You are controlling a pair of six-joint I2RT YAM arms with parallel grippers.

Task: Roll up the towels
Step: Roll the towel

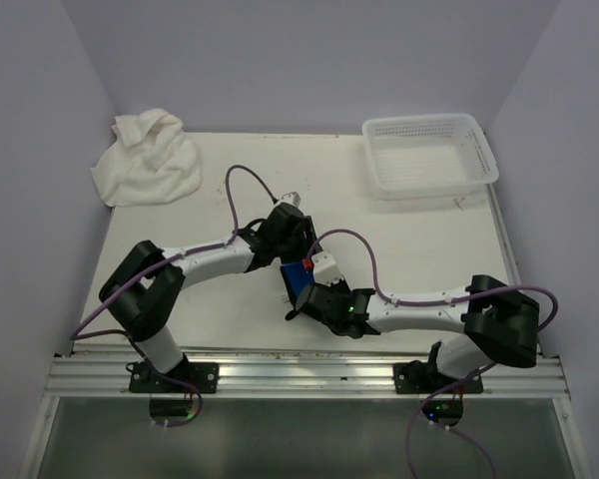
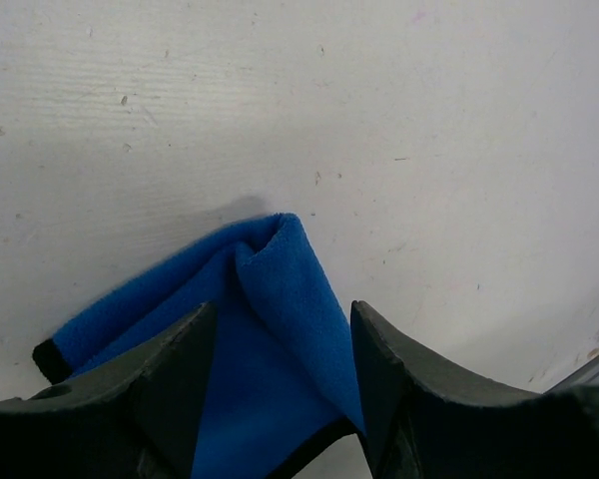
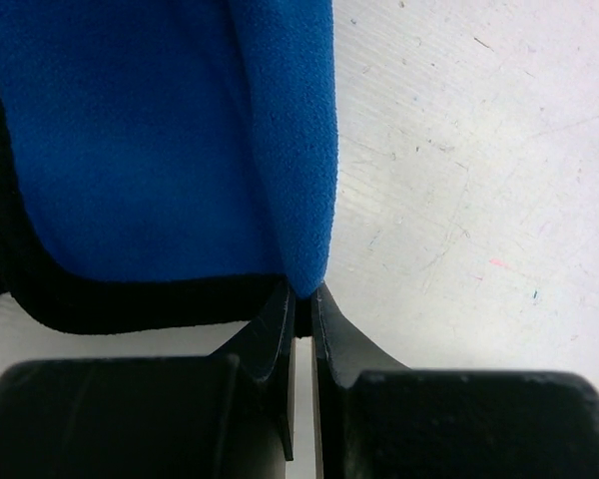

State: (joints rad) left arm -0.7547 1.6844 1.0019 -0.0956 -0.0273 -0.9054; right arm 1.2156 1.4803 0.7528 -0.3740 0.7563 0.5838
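Note:
The small blue towel is at the table's middle front, held by my right gripper and partly hidden by both grippers. My left gripper comes from the left; in the left wrist view its jaws stand partly apart with a folded ridge of the blue towel bunched between them, raised a little off the table. My right gripper is shut, pinching a folded edge of the blue towel at its fingertips. The large white towel lies crumpled at the far left corner, away from both grippers.
A white perforated plastic basket stands at the far right of the table. Purple cables loop over both arms. A metal rail runs along the near edge. Walls close in on the left, back and right.

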